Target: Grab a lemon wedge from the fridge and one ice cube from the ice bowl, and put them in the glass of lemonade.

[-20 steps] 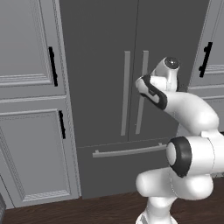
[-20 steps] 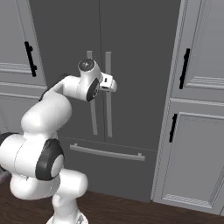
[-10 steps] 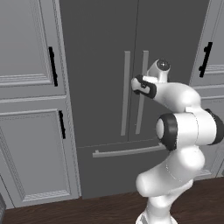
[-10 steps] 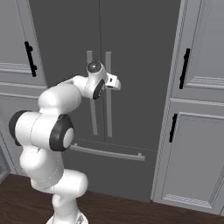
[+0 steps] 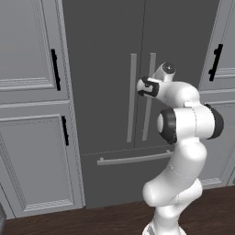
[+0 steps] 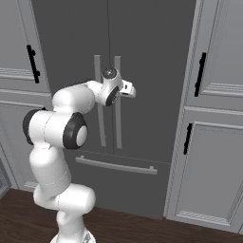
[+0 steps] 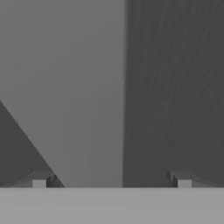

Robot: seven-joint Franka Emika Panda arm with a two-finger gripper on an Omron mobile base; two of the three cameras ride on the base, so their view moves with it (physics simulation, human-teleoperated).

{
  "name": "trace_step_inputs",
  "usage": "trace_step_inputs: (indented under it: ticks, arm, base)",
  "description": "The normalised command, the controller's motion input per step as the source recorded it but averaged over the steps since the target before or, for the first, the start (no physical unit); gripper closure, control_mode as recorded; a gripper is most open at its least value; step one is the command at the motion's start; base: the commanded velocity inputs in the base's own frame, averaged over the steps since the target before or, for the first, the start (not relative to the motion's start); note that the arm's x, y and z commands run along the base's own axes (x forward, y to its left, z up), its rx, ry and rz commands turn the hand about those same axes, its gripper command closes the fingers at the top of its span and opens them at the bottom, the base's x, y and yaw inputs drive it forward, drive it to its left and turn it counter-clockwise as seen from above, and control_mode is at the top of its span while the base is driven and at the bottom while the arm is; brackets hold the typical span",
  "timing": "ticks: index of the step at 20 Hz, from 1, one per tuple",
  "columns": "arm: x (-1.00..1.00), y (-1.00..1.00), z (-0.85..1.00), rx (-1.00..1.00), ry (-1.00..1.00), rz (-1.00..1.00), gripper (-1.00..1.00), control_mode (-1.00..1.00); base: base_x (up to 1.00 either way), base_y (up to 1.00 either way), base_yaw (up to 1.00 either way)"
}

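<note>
Though shut, fridge dark grey, double-doored.

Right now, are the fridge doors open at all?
No. In the left base view both fridge doors sit flush and shut, with the open end effector at the right door's handle.

A: What sits at nine o'clock?
B: Light grey panelled cabinets with black handles.
A: And three o'clock?
B: More grey panelled cabinets with black handles. At six, dark wood plank floor.
</note>
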Motion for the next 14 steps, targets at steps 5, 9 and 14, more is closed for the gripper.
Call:
trace_step_inputs:
  ticks: [5, 9, 14]
  arm:
    - [0.47, 0.11, -0.38, 0.00, 0.00, 0.00, -1.00, -1.00]
    - [0.37, 0.02, -0.14, 0.00, -0.01, 0.00, -1.00, -1.00]
    - [0.39, 0.04, -0.16, 0.00, -0.01, 0.00, 1.00, -1.00]
  base:
    - [0.00, 0.00, 0.00]
    - [0.00, 0.00, 0.00]
    - [0.00, 0.00, 0.00]
